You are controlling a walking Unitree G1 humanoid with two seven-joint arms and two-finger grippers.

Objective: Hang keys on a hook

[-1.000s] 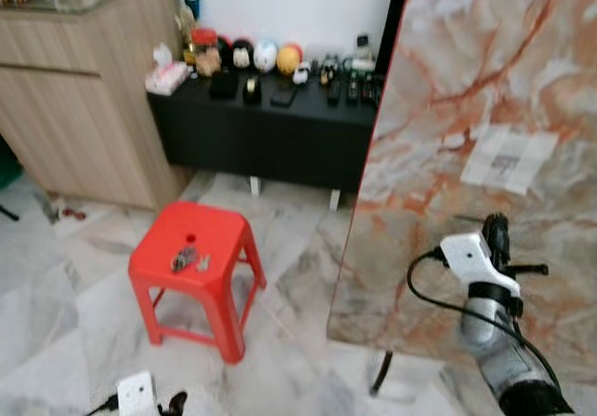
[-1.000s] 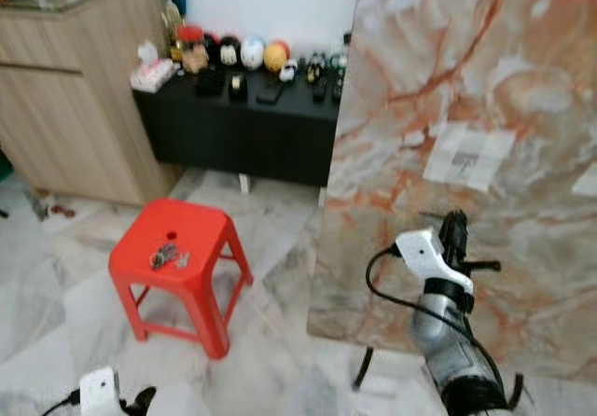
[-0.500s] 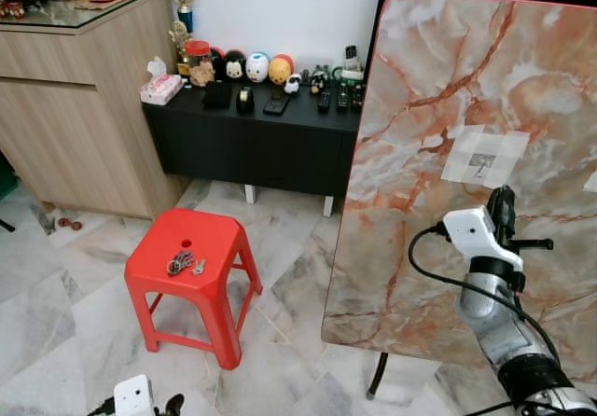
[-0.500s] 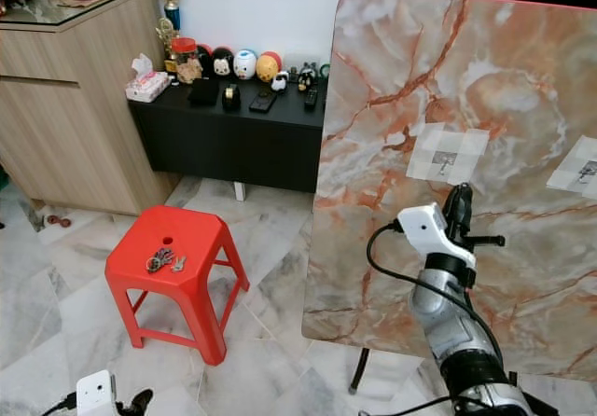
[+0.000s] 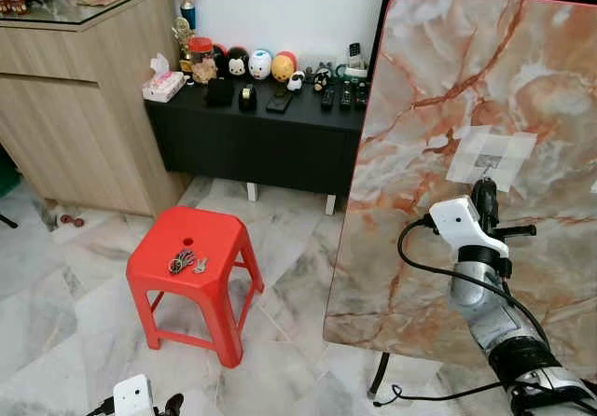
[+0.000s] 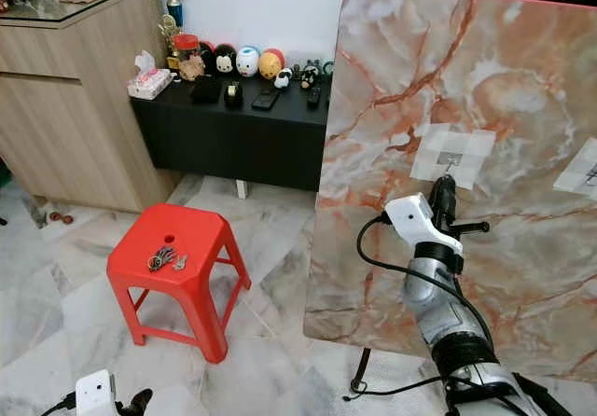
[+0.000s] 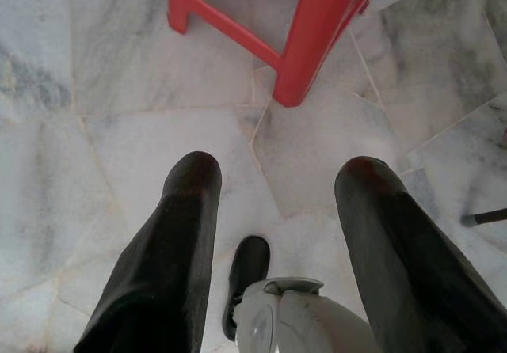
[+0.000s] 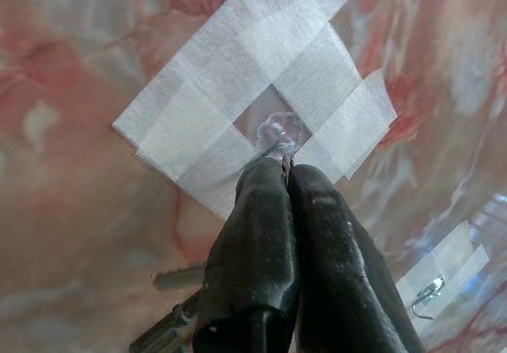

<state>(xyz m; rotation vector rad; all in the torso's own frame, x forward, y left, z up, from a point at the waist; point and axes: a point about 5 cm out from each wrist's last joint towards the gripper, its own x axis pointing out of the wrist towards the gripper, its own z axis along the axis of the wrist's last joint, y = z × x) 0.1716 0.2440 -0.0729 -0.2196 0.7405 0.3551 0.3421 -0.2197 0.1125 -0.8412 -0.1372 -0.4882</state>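
While the keys (image 5: 186,263) lie on top of the red stool (image 5: 216,269), the right gripper (image 8: 285,165) is raised to the marble board (image 5: 438,80), its 2 fingers clenched together with a thin metal end between them, tips just at the small hook (image 8: 279,134) under white tape (image 8: 206,115). The left gripper (image 7: 277,180) hangs released over the marble floor (image 7: 111,131) near a stool leg.

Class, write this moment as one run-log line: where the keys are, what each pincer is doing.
keys: on red stool | right pincer: shut, tips at taped hook on marble board | left pincer: open, idle above floor
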